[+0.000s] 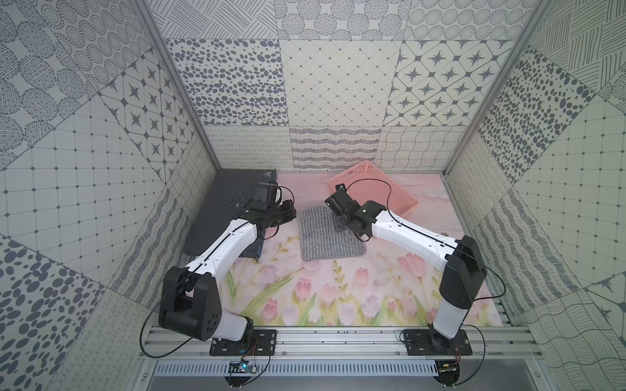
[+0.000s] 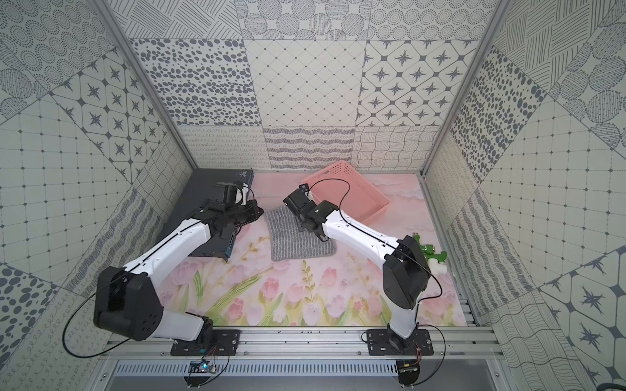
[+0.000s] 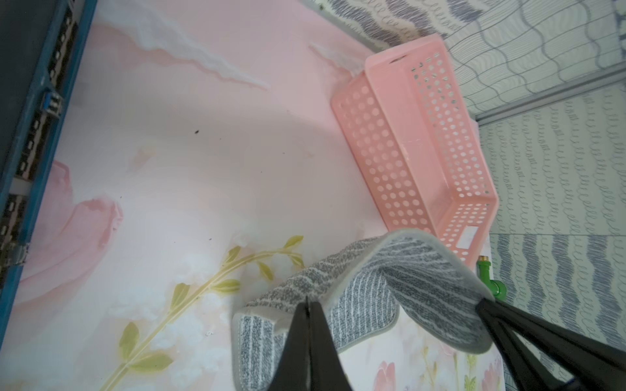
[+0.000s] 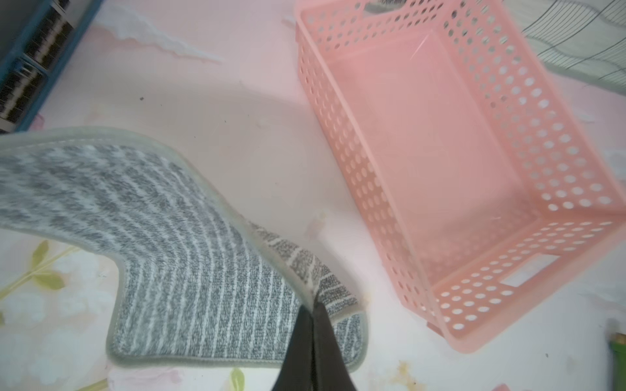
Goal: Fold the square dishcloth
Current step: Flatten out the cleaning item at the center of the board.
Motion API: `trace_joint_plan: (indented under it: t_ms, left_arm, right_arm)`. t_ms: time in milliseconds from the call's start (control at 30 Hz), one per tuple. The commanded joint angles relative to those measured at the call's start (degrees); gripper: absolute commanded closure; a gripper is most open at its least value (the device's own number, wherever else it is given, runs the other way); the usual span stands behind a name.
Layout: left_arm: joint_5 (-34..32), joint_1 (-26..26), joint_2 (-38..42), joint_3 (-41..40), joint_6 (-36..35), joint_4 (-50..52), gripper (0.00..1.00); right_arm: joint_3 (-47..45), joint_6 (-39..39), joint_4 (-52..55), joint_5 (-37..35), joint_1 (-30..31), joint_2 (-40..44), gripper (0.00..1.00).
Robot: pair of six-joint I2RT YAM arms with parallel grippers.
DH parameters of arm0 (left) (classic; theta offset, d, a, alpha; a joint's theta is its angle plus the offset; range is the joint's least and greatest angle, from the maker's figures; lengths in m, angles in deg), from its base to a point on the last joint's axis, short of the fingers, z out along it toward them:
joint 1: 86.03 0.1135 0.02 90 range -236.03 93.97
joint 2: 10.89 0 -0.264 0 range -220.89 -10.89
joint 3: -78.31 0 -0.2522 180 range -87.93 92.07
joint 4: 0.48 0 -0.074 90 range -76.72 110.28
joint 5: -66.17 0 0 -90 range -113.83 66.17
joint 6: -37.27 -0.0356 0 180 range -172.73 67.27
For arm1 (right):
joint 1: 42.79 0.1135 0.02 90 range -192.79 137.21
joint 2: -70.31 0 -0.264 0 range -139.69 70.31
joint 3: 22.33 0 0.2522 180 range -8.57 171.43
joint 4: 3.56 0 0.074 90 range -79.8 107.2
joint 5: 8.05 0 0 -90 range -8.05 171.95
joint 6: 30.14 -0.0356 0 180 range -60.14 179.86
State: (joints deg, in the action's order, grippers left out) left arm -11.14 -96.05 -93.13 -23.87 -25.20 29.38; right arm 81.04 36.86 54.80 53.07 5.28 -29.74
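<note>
Toward the back edge of the table (image 1: 372, 291), my left gripper (image 3: 306, 306) and right gripper (image 4: 311, 306) each pinch the dishcloth (image 1: 330, 243), which trails frontward

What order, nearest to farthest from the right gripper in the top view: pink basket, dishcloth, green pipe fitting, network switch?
1. dishcloth, clamped in the right gripper.
2. pink basket, just behind it.
3. network switch, along the left side.
4. green pipe fitting, at the right edge.
</note>
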Motion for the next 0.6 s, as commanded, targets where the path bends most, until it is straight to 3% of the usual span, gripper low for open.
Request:
trace_joint_plan:
  t_ms: [0, 200, 567]
  left_arm:
    - [3.9, -0.9, 7.0, -0.5, -8.5, -2.2, 1.00]
    - [3.9, -1.6, 13.8, -0.7, -8.8, 2.0, 1.00]
    - [11.1, -1.9, 24.7, -0.4, -5.2, 12.1, 1.00]
  right_arm:
    - [-1.4, 4.9, 1.5, -2.4, 0.0, 5.8, 1.00]
    - [-2.1, 7.8, 7.3, 1.8, 0.2, 14.6, 1.00]
    - [2.8, 7.2, 23.6, 15.4, 2.0, 24.4, 1.00]
